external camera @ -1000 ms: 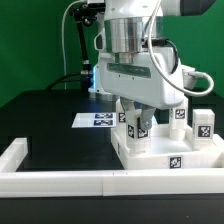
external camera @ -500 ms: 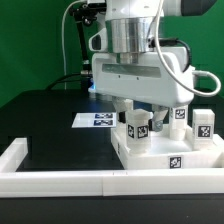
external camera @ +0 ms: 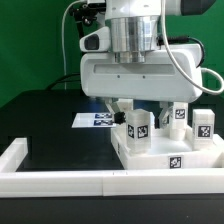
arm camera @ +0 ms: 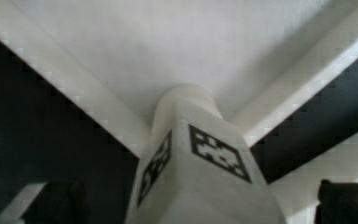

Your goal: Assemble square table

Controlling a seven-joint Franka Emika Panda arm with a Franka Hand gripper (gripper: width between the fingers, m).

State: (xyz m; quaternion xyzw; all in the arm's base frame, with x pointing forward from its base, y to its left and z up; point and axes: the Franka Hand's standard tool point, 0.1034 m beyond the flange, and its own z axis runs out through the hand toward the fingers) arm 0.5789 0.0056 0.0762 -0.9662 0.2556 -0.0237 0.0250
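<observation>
The square table's white slab [external camera: 160,150] lies at the exterior view's right, a tag on its front edge. A white tagged leg [external camera: 137,127] stands upright on its near left corner. Three more legs [external camera: 180,115] [external camera: 203,125] stand on the slab behind and to the right. My gripper [external camera: 142,108] hangs just above the first leg, open, its fingers spread to either side without gripping it. In the wrist view that leg [arm camera: 197,150] rises between the dark fingers [arm camera: 23,205], with the slab [arm camera: 194,40] beneath.
The marker board [external camera: 98,120] lies flat on the black table, left of the slab. A long white rail [external camera: 90,181] runs along the front edge and turns up at the left [external camera: 14,152]. A black cable and stand rise at the back.
The jaws have spread wide and let go of the near leg, which stays upright on the slab. The hand has turned about its axis above it.
</observation>
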